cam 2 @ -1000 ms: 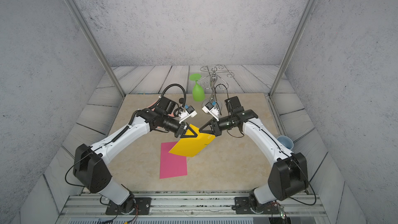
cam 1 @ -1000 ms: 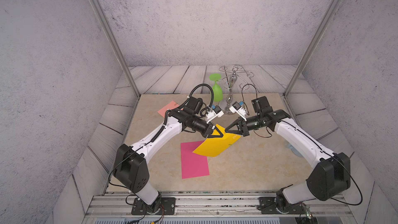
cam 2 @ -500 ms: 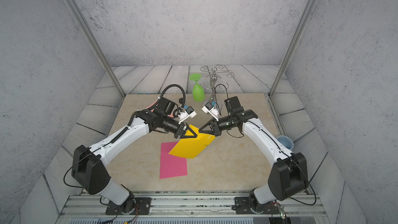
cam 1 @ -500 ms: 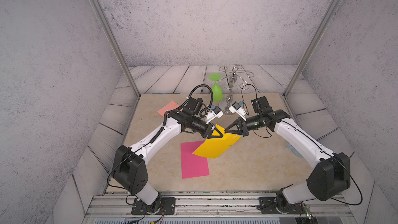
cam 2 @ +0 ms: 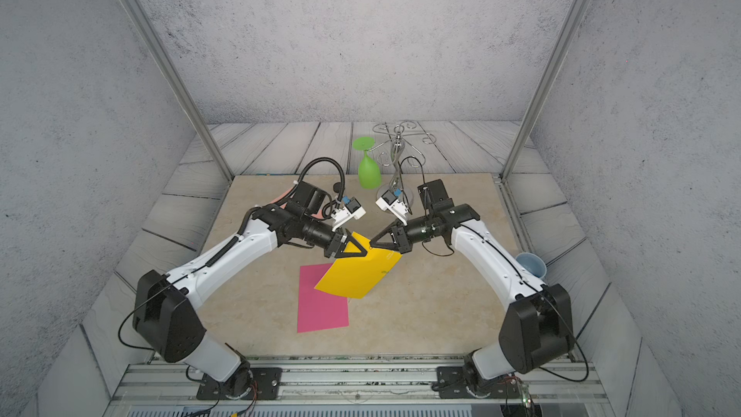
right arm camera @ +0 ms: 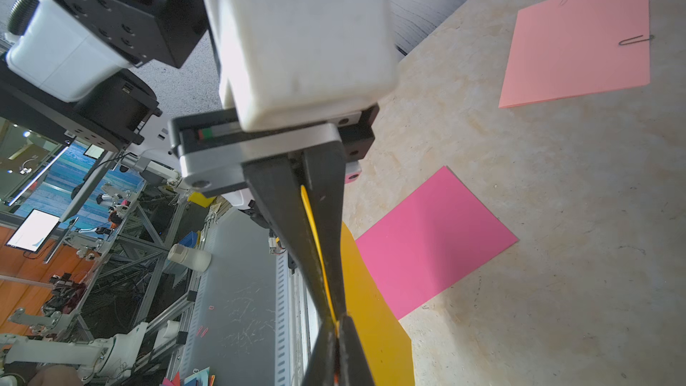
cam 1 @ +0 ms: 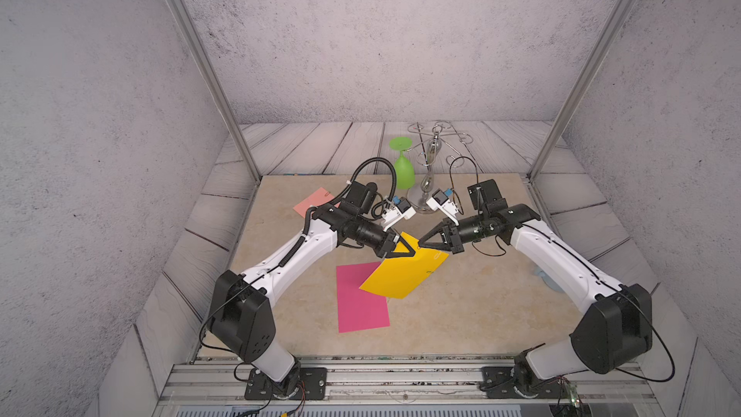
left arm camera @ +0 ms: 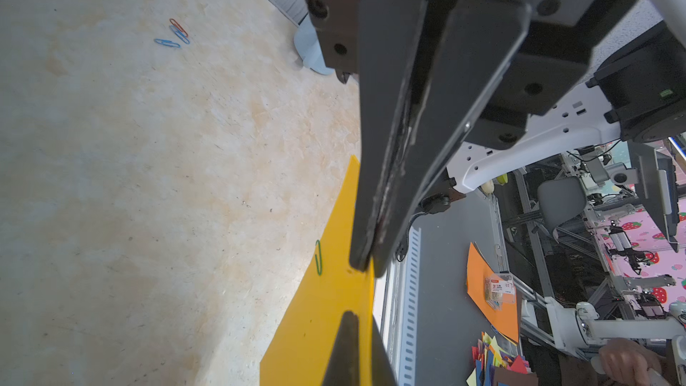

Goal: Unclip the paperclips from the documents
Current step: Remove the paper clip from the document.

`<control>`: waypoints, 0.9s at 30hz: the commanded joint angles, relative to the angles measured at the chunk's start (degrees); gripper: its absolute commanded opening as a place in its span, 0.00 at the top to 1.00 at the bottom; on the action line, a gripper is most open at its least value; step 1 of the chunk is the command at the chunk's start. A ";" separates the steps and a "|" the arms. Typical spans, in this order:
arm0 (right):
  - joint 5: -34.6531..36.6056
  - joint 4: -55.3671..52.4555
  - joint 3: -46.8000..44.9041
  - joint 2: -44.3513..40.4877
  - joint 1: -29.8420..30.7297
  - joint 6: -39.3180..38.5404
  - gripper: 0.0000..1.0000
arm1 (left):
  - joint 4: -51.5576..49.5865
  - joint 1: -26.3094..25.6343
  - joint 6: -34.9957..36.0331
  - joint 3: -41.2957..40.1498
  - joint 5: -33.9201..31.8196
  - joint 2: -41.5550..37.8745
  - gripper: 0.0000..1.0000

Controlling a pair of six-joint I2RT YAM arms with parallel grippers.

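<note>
Beige tabletop; left tool tight on yellow sheet, right tool closed at its edge.

Raised sheet overlapped the flat sheet's far right corner — third sheet lay behind, leftward; wire stand stood rearmost.

Robotics laboratory: walled test cell with aluminium posts; beyond it, further robot arms and a monitor.
</note>
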 commanded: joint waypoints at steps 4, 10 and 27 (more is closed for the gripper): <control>-1.35 0.96 1.13 0.49 -1.15 0.08 0.92 | -2.97 0.31 1.98 -0.98 0.86 -0.75 1.00; -1.65 0.96 1.35 0.90 -1.20 0.08 0.92 | -3.22 0.32 2.06 -0.89 1.06 -0.39 1.00; -2.60 0.65 0.11 0.50 -1.21 -0.56 1.00 | -2.97 0.31 2.07 -0.28 0.65 -0.52 1.00</control>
